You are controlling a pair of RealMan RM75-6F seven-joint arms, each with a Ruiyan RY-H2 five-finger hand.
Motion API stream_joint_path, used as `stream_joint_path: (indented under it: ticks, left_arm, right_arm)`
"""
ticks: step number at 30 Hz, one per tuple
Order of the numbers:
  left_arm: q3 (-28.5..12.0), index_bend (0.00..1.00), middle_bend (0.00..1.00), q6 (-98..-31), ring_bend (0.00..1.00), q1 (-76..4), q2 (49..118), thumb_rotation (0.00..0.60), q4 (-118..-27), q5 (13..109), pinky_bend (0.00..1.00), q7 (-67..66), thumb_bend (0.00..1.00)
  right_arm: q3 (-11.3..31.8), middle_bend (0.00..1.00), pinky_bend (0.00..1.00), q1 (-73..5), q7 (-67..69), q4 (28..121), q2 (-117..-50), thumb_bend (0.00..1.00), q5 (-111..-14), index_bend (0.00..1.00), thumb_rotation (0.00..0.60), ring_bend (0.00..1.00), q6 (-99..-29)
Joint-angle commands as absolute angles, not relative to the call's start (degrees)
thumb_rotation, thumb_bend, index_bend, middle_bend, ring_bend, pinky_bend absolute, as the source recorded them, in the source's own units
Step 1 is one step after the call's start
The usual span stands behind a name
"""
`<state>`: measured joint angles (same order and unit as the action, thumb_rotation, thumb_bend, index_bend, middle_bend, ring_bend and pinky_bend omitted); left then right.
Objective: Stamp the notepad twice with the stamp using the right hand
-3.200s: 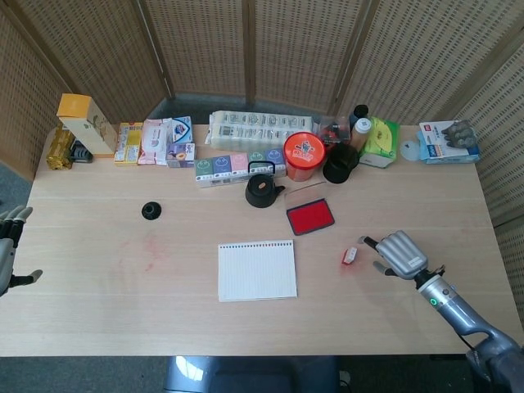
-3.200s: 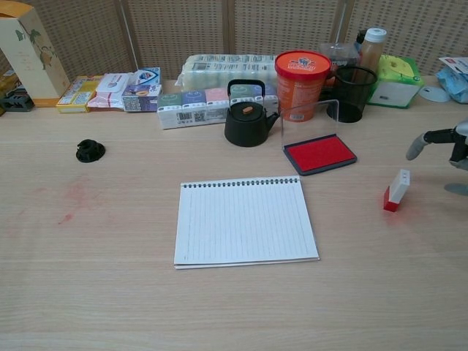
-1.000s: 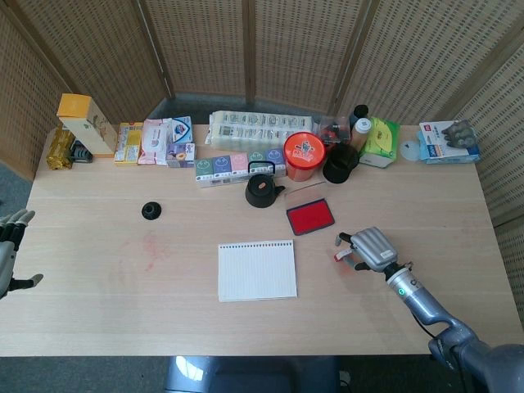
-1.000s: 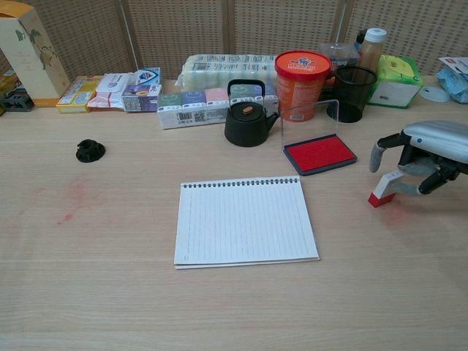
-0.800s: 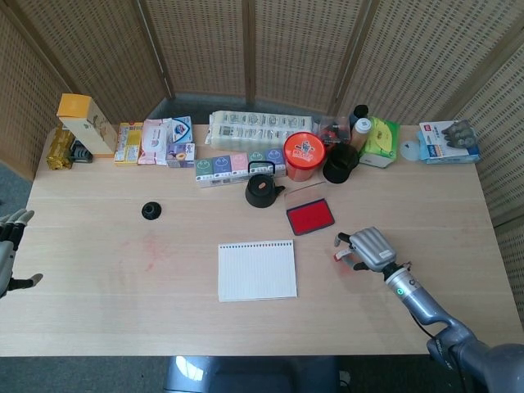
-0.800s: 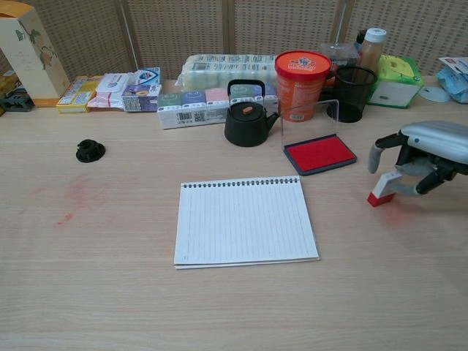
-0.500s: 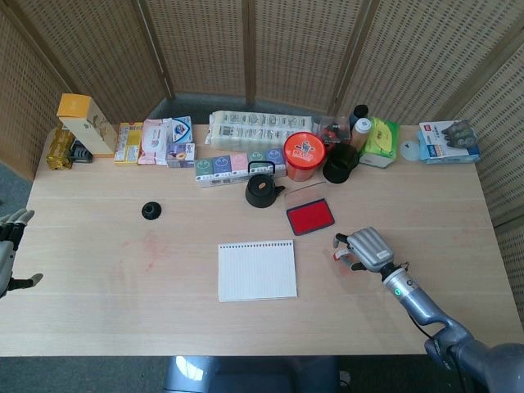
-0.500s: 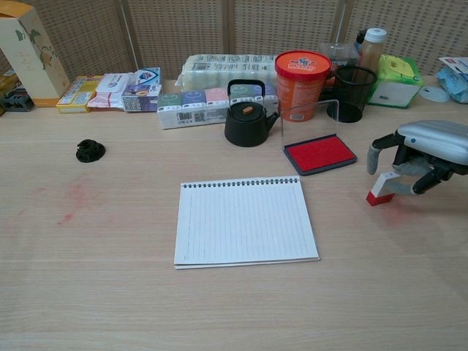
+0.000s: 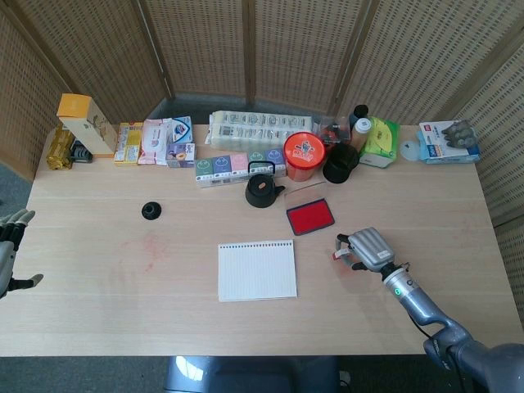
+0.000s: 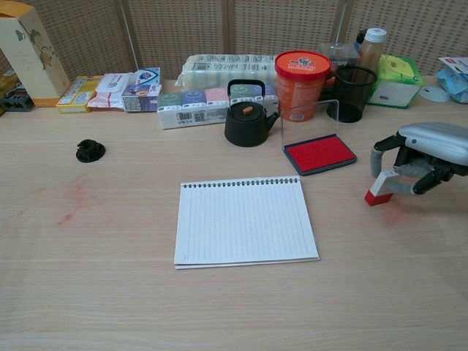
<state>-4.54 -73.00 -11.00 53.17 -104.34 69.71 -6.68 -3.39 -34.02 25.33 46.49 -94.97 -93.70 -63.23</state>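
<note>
A white spiral notepad [image 9: 257, 270] [image 10: 245, 220] lies flat near the table's front middle. The small white stamp with a red base [image 10: 379, 187] [image 9: 338, 255] is tilted, gripped by my right hand [image 10: 423, 156] [image 9: 368, 248] just right of the notepad; its red end points down-left and looks barely off the table. A red ink pad [image 9: 309, 216] [image 10: 319, 153] with its clear lid raised sits behind, between notepad and hand. My left hand [image 9: 10, 246] hangs with fingers spread at the far left edge, holding nothing.
A black kettle [image 10: 246, 115], red tub [image 10: 302, 74], black mesh cup [image 10: 353, 93] and rows of boxes [image 9: 237, 164] line the back. A small black cap [image 10: 90, 151] lies at the left. Faint red smudges mark the wood [image 10: 73, 196].
Since 3.2 s ago my right hand came left over the standing stamp and took hold of it, tilting it. In the last second the stamp edged slightly left and up.
</note>
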Motion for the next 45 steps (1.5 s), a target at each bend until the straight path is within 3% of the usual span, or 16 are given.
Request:
stream_joint_path:
  ticks: [1, 16, 27, 38, 45]
  left_arm:
    - [-4.5, 0.0, 0.0, -73.0, 0.04, -11.0, 53.2, 0.6, -104.4, 69.7, 0.11, -6.7, 0.0]
    - [-4.4, 0.0, 0.0, -72.6, 0.04, -11.2, 53.2, 0.6, -104.5, 69.4, 0.11, -7.2, 0.0]
    - [-4.5, 0.0, 0.0, -72.1, 0.04, -11.4, 53.0, 0.6, -104.5, 69.3, 0.11, -6.5, 0.0]
    - [-4.7, 0.0, 0.0, -69.6, 0.04, -12.5, 52.9, 0.6, -103.6, 67.9, 0.11, -5.9, 0.0]
    - [-4.8, 0.0, 0.0, -68.7, 0.04, -12.9, 52.9, 0.6, -103.2, 67.0, 0.11, -5.7, 0.0]
  right_arm:
    - [-3.3, 0.94, 1.0, -34.1, 25.3, 46.7, -94.8, 0.44, -93.7, 0.49, 0.6, 1.0, -63.2]
    - [-0.4, 0.95, 1.0, -36.9, 18.5, 53.8, -91.4, 0.46, -93.9, 0.54, 0.6, 1.0, -64.6]
    - [7.7, 0.95, 1.0, -45.8, 2.9, 60.9, -91.3, 0.46, -86.6, 0.56, 0.6, 1.0, -52.9]
    - [11.5, 0.95, 1.0, -51.1, -8.3, 55.8, -97.7, 0.47, -78.9, 0.57, 0.6, 1.0, -45.3]
    - [11.9, 0.95, 1.0, -51.9, -10.3, 51.1, -101.0, 0.47, -76.8, 0.57, 0.6, 1.0, -45.1]
